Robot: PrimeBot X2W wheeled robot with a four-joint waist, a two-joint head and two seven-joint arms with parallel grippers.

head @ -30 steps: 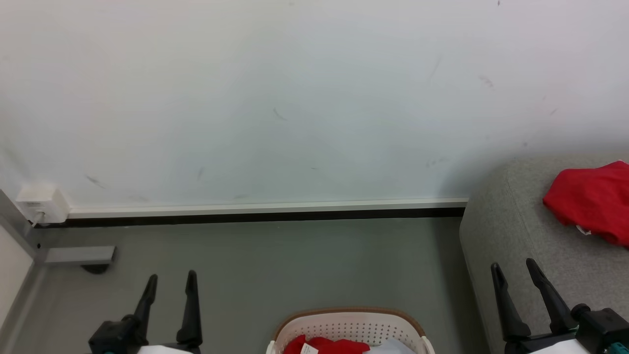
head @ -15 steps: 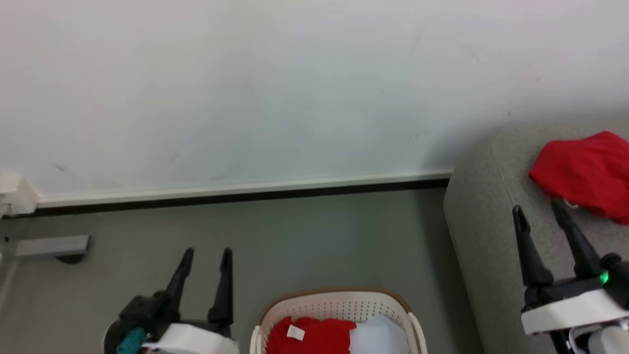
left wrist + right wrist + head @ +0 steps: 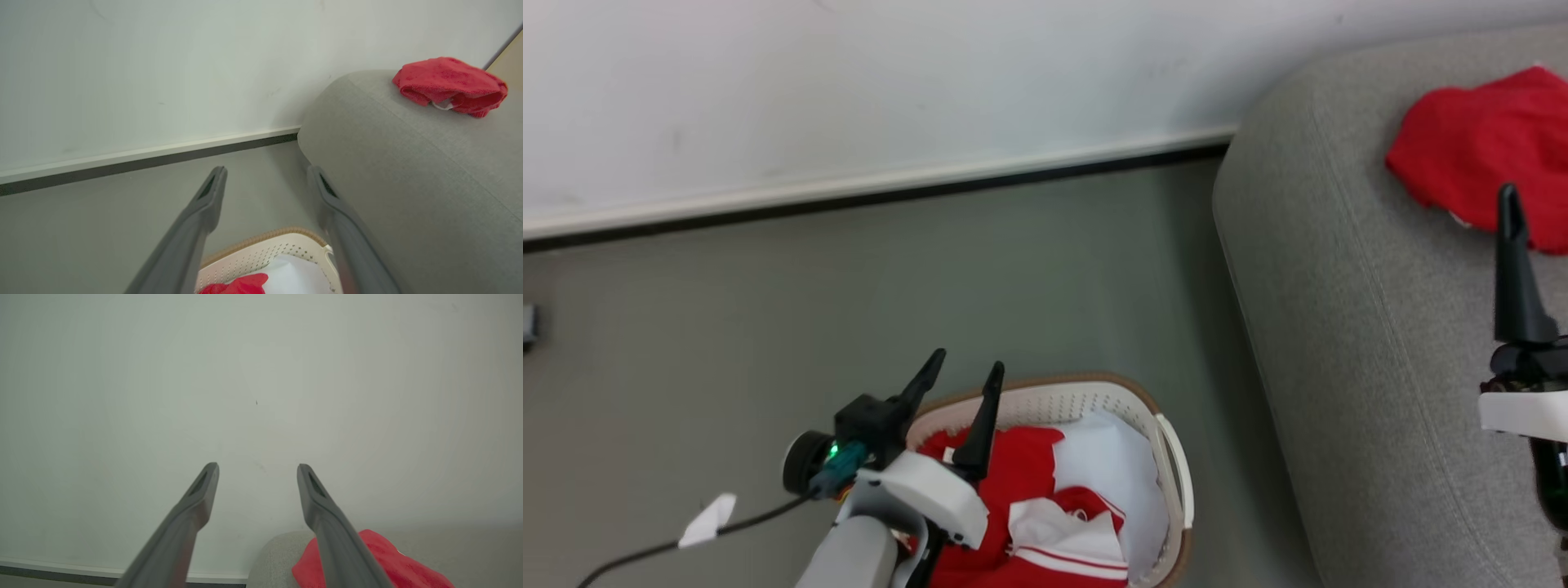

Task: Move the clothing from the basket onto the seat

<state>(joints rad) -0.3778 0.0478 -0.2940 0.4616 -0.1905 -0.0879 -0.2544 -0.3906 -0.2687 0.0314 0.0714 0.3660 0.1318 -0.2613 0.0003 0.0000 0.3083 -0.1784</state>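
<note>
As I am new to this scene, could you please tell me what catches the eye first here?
The bright red garment lying on the grey seat, at the right, stands out most. Next comes the cream basket on the floor beside the seat, holding red and white clothing, with the open left gripper over its left side.

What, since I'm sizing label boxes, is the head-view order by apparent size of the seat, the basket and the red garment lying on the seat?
1. seat, far the largest.
2. basket, cut by the bottom edge.
3. red garment, cut by the right edge, so its place behind the basket is not certain.
</note>
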